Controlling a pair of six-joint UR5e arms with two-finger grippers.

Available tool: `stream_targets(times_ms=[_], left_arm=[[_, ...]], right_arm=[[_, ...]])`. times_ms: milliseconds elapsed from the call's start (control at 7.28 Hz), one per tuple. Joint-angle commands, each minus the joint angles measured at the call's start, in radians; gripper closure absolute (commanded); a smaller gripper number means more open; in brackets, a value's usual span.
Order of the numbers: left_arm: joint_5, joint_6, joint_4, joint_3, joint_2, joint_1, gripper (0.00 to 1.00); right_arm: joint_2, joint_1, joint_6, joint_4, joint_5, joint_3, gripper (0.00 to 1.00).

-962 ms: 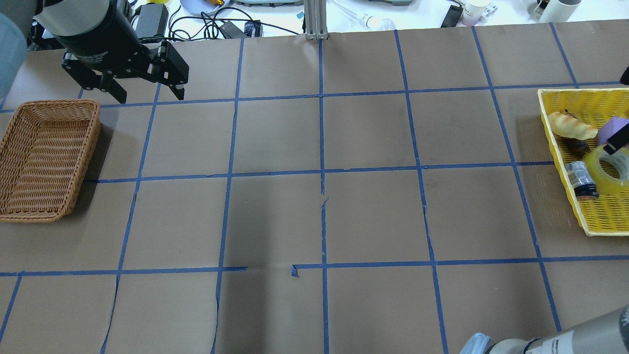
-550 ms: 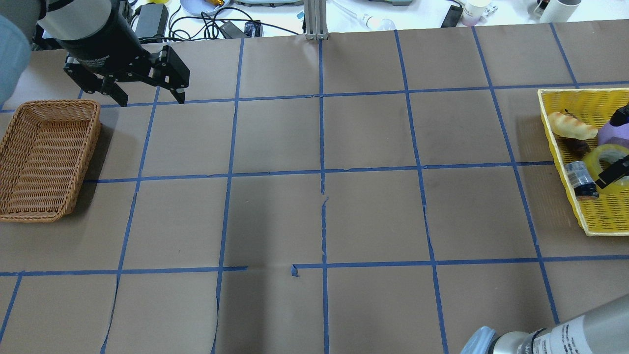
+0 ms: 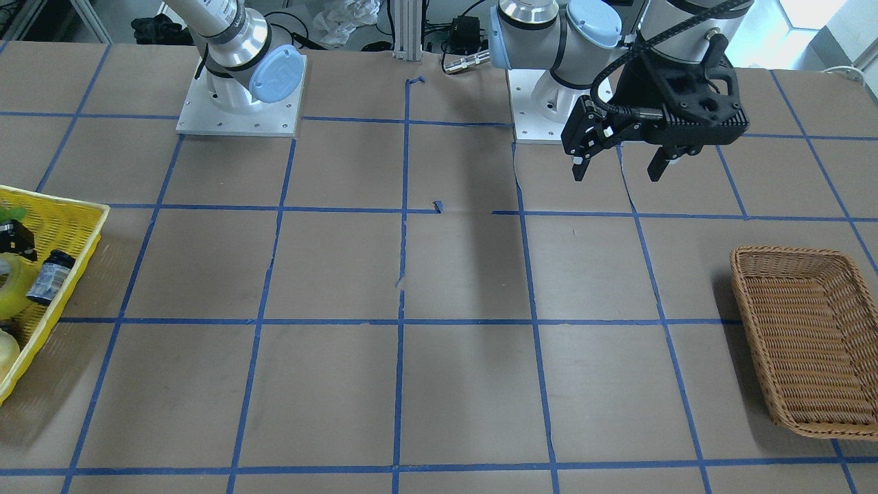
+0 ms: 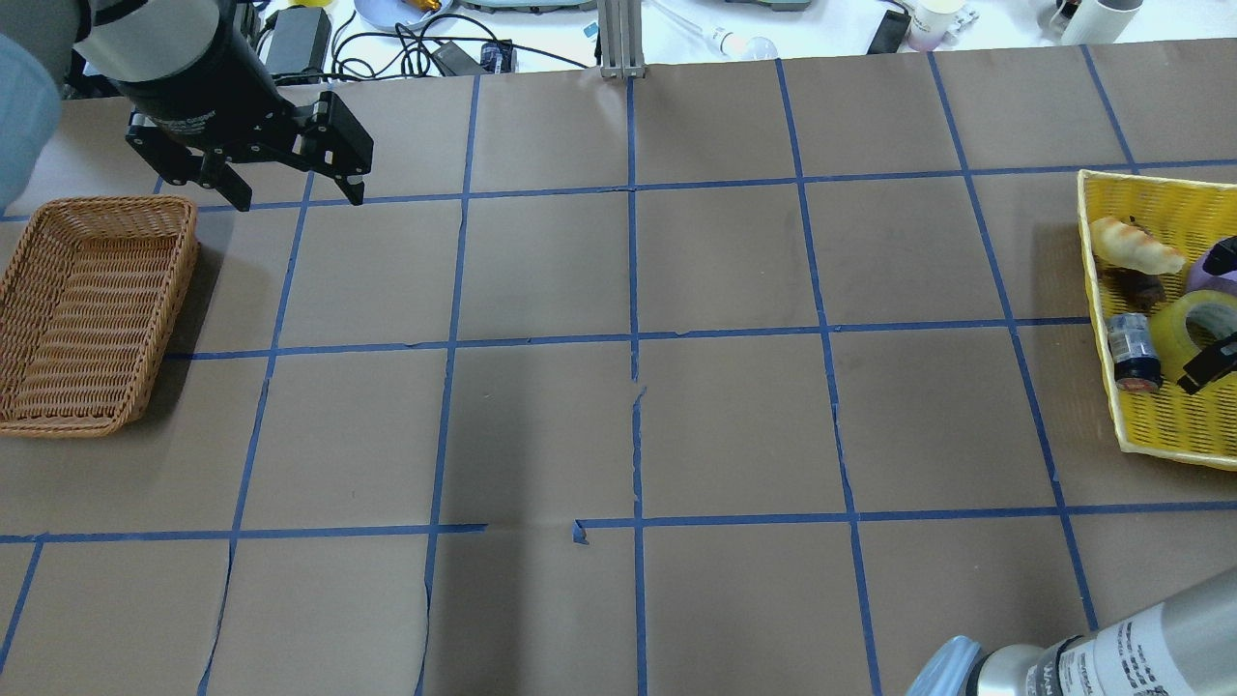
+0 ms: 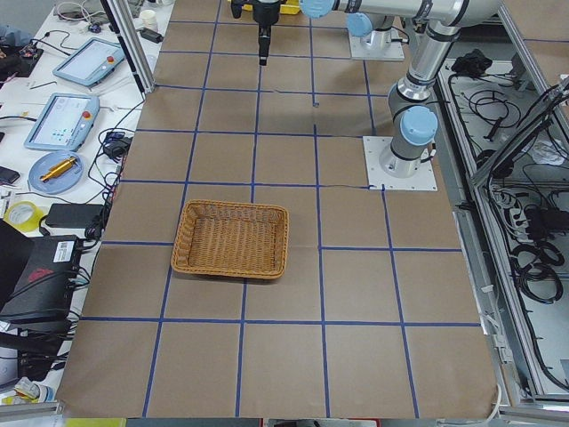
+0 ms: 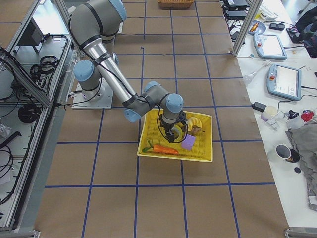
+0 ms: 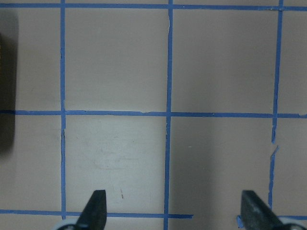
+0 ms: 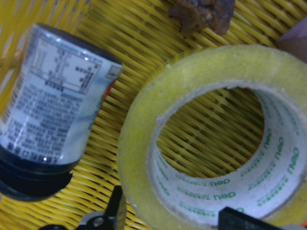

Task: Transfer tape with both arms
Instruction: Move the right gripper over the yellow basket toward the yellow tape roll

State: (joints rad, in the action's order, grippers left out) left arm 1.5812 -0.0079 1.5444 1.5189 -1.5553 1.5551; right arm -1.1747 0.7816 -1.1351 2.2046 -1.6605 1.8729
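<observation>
Front-facing view: my left arm hangs over bare worktop near my base, jaws released and spread wide. A wicker basket sits well apart from them. At the opposite edge is a yellow mesh basket holding the tape, with a small dark-capped bottle just beside it. Overhead view: the tape lies flat in the yellow mesh basket, between the bottle and a purple block, with a bread roll farther along. My right jaws are released. One fingertip lies across the roll's near side and the other is by the purple block. Left side view: the wicker basket is mid-worktop. My left jaws are far off and edge-on, so I cannot judge their state here. Right side view: my right arm reaches into the yellow mesh basket beside a carrot. I cannot make out the tape under my wrist. Left wrist view: two fingertips stand well apart with nothing between them, above blue grid lines. Right wrist view: the tape fills the frame and its whitish core is printed. One fingertip is outside the roll and the other is at the core side. The jaws are unclenched. I cannot tell whether they touch the roll.
</observation>
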Motion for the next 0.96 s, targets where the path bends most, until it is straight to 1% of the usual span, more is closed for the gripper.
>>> stream_targets(times_ms=[0, 137, 275, 412, 687, 824], left_arm=[[0.0, 0.0, -0.001, 0.001, 0.001, 0.0, 0.0], [-0.001, 0.0, -0.001, 0.001, 0.0, 0.0, 0.0], [0.0, 0.0, -0.001, 0.001, 0.0, 0.0, 0.0], [0.0, 0.0, -0.001, 0.001, 0.0, 0.0, 0.0], [0.0, 0.0, -0.001, 0.001, 0.0, 0.0, 0.0], [0.0, 0.0, -0.001, 0.003, 0.0, 0.0, 0.0]], right_arm=[[-0.013, -0.001, 0.011, -0.003, 0.002, -0.004, 0.48], [-0.017, 0.001, 0.012, -0.008, 0.004, -0.009, 0.31], [-0.034, 0.007, 0.014, -0.009, 0.005, -0.009, 0.19], [-0.063, 0.011, 0.049, -0.013, 0.004, -0.009, 0.11], [-0.062, 0.011, 0.083, -0.022, 0.004, -0.008, 0.02], [-0.057, 0.011, 0.08, -0.019, 0.004, -0.008, 0.02]])
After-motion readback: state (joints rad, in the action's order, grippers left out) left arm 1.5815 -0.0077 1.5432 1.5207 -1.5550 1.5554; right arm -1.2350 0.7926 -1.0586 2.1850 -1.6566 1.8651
